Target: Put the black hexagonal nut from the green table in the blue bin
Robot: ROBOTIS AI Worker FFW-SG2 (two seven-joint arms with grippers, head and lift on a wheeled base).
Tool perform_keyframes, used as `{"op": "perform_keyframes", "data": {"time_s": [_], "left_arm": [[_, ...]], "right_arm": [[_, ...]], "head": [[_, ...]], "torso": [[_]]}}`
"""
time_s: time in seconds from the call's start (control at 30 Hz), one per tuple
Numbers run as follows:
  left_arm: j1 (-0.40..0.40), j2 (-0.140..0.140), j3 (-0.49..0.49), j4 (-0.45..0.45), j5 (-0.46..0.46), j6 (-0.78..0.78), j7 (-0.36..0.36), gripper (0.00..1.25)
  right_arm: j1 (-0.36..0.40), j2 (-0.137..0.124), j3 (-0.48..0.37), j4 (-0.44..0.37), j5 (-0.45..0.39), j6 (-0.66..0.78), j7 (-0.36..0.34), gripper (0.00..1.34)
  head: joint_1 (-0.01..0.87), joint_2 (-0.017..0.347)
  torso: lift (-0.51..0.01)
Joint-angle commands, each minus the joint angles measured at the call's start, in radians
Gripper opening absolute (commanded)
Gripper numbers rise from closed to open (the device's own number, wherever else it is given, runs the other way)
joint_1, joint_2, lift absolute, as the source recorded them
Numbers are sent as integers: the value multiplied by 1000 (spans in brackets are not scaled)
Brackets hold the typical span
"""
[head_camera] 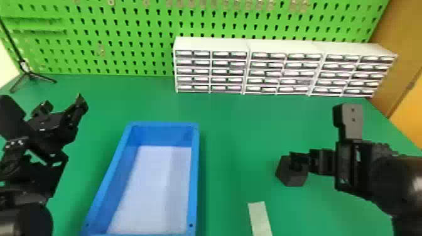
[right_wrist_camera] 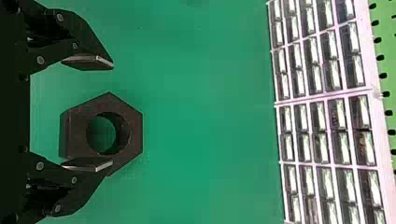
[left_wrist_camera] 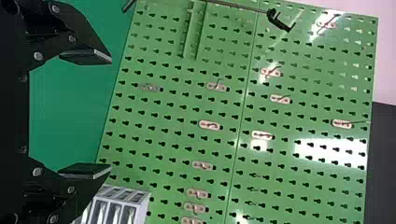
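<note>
The black hexagonal nut [head_camera: 291, 178] rests on the green table [head_camera: 232, 138], right of the blue bin [head_camera: 195, 175]. My right gripper [head_camera: 321, 135] is open above and beside it, one finger partly hiding the nut in the head view. In the right wrist view, the nut [right_wrist_camera: 77, 133] lies flat with its round hole showing, and the open right gripper [right_wrist_camera: 112, 114] has one fingertip overlapping the nut's edge. My open left gripper [head_camera: 62, 102] is parked left of the bin; in the left wrist view, the left gripper [left_wrist_camera: 111, 113] holds nothing.
White drawer cabinets [head_camera: 282, 47] line the table's back right, before a green pegboard [head_camera: 125, 40]. A pale strip [head_camera: 260, 218] lies between bin and nut, near the front. A small black tripod [head_camera: 29, 73] stands at the back left.
</note>
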Motion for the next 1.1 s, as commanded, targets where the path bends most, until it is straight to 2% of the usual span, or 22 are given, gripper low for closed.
{"op": "perform_keyframes", "data": {"time_s": [0.0,0.37,0.7,0.83,1.07], "left_arm": [[-1,0,-3,2,0,0,0,816],[-4,0,-10,7,0,0,0,816],[-6,0,-13,10,0,0,0,816],[-4,0,-11,12,3,2,0,816],[-6,0,-13,12,3,2,0,816]], "right_arm": [[-11,0,15,40,-1,-32,0,812],[-42,-21,43,121,-15,-78,0,812],[-57,-21,55,193,-26,-122,0,812],[-59,-27,54,232,-63,-153,0,812],[-60,-29,58,264,-80,-194,0,812]], "head": [[692,8],[692,8],[692,8],[692,8],[692,8]], "torso": [[-97],[-97],[-97],[-97],[-97]]}}
